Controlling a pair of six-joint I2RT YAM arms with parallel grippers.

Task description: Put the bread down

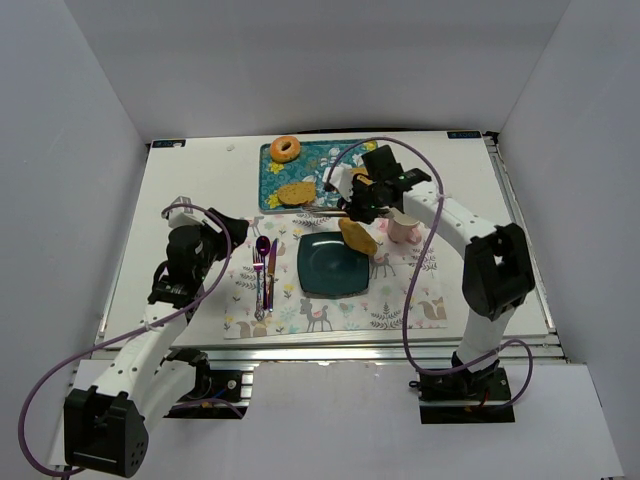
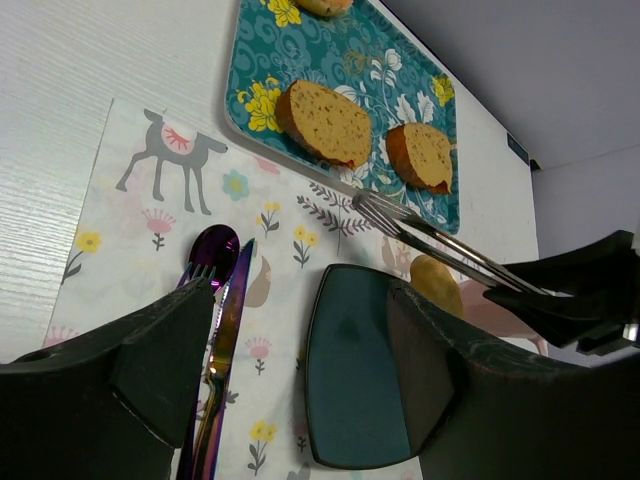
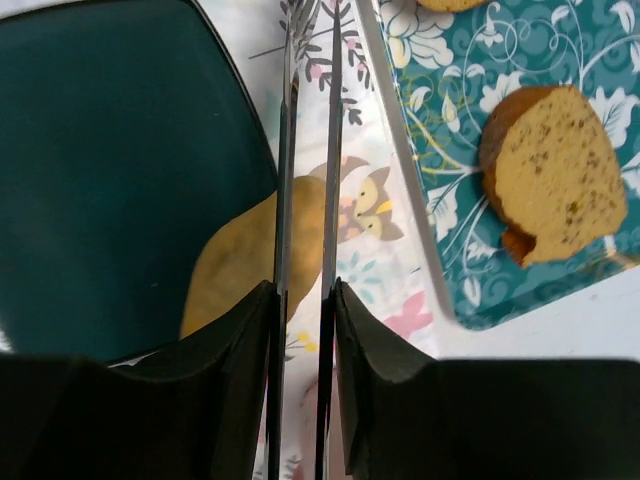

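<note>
A yellow-brown bread slice [image 1: 357, 237] lies tilted on the far right rim of the dark green plate [image 1: 325, 270], half over the placemat. It also shows in the right wrist view [image 3: 235, 270] and the left wrist view [image 2: 437, 283]. My right gripper [image 1: 360, 205] [image 3: 302, 295] is shut on metal tongs [image 3: 305, 120], whose arms reach over the bread toward the tray. The tongs' tips are past the bread and hold nothing. My left gripper [image 1: 232, 238] [image 2: 300, 300] is open and empty, above the placemat's left side.
A teal flowered tray [image 1: 312, 160] at the back holds a doughnut [image 1: 285, 149] and two bread slices [image 2: 325, 122] [image 2: 420, 155]. A purple spoon, fork and knife [image 1: 264, 268] lie left of the plate. A pink cup [image 1: 402, 231] stands to its right.
</note>
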